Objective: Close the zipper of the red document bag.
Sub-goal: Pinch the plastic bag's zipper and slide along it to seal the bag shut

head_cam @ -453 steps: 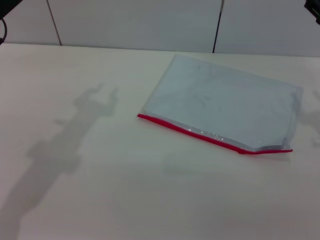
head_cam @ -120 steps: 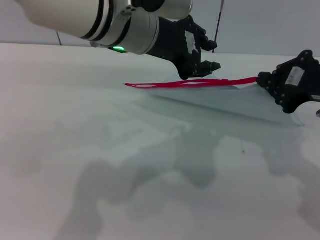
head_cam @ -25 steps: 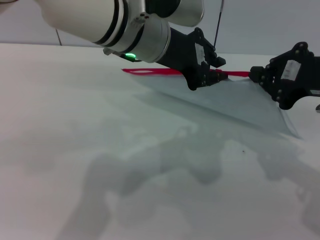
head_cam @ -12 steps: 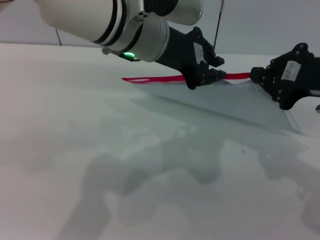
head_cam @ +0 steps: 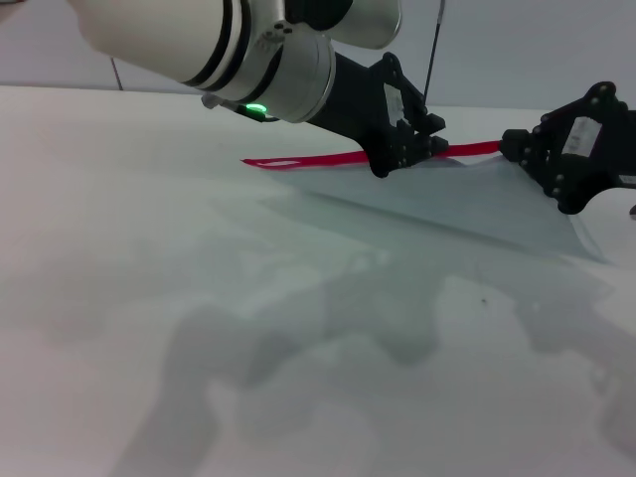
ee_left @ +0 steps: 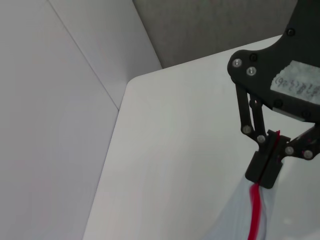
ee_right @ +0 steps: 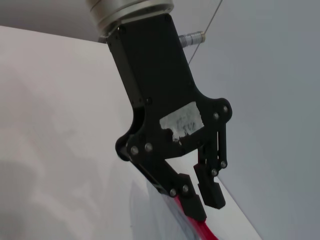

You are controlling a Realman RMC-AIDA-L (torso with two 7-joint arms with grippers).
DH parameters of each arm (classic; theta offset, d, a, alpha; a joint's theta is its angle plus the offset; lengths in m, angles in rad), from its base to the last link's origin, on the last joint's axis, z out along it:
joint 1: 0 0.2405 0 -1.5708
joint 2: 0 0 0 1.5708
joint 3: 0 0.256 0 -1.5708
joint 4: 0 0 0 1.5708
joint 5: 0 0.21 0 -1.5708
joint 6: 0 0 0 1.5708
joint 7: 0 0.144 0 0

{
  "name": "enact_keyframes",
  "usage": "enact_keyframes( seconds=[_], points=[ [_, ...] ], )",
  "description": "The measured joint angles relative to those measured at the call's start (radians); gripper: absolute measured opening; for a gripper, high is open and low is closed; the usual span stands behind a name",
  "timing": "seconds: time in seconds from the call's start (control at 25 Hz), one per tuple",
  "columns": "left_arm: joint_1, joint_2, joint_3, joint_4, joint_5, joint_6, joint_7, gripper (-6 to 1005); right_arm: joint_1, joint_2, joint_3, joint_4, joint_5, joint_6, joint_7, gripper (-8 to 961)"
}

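Note:
The red document bag [head_cam: 477, 204] is held up by its red edge, its translucent sheet slanting down to the table. The zipper [head_cam: 328, 157] runs as a red strip from its free left end to the right gripper. My left gripper [head_cam: 429, 147] sits partway along the strip, closing on the zipper; the right wrist view shows it [ee_right: 205, 205] with the red strip [ee_right: 200, 229] running out under its fingers. My right gripper [head_cam: 509, 147] is shut on the strip's right end, as the left wrist view [ee_left: 265, 175] shows. I cannot make out the slider.
The white table [head_cam: 149, 298] stretches wide in front of and to the left of the bag, marked only by the arms' shadows. Grey wall panels [head_cam: 517, 50] rise just behind the table's far edge.
Earlier the bag lay flat with no arms near it. In the last second the zipper's free left end has sunk a little and the left gripper has hardly moved.

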State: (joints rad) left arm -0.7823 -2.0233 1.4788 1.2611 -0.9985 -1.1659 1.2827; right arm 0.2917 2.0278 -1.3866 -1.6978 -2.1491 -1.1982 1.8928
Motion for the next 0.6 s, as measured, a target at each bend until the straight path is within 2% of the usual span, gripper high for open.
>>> enact_keyframes(
  seconds=[0.6],
  points=[
    [-0.003, 0.003, -0.004, 0.005, -0.005, -0.002, -0.003, 96, 0.005, 0.0, 0.012, 0.0, 0.0, 0.001, 0.0, 24]
  ],
)
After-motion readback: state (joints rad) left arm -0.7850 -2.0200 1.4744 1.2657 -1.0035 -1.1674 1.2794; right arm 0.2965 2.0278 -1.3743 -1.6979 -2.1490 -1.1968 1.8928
